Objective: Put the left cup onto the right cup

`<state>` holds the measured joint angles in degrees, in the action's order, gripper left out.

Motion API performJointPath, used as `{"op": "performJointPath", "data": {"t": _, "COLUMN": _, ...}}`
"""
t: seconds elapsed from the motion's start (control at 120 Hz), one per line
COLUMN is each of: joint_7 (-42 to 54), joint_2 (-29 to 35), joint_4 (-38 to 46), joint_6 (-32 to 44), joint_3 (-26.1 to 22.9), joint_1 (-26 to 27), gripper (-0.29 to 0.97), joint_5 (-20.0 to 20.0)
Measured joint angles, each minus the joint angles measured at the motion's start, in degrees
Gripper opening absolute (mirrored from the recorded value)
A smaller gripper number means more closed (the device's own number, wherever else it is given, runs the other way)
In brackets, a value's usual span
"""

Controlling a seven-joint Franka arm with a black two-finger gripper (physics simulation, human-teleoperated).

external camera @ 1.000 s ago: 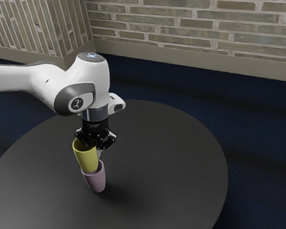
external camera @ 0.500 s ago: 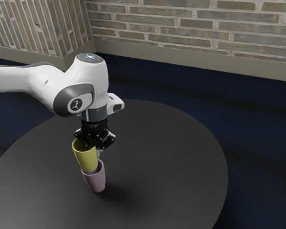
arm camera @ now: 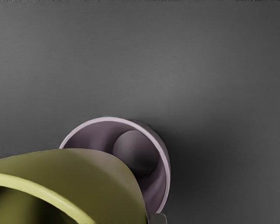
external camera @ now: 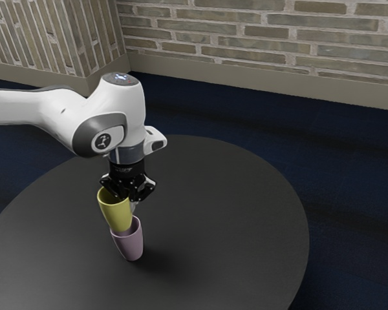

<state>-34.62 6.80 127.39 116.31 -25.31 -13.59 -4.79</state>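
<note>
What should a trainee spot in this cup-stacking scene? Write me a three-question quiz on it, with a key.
1. Multiple choice: which cup has its base inside the other? A) the yellow cup B) the purple cup C) neither
2. True or false: the yellow cup stands upright.
3. Fill in the blank: the gripper is at the yellow cup's ____, on the side toward the exterior view's right.

Key
1. A: the yellow cup's base sits in the purple cup's mouth.
2. False: it leans toward the exterior view's left.
3. rim
</note>
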Motion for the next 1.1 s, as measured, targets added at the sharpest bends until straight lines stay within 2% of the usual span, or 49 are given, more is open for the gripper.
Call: {"op": "performJointPath", "data": {"t": 1.1, "joint_7": 0.9, "joint_2": -2.8, "joint_4": -0.4, "joint_6": 2.3, "joint_3": 0.3, "joint_1": -0.1, "gripper": -0.09, "joint_5": -0.4}}
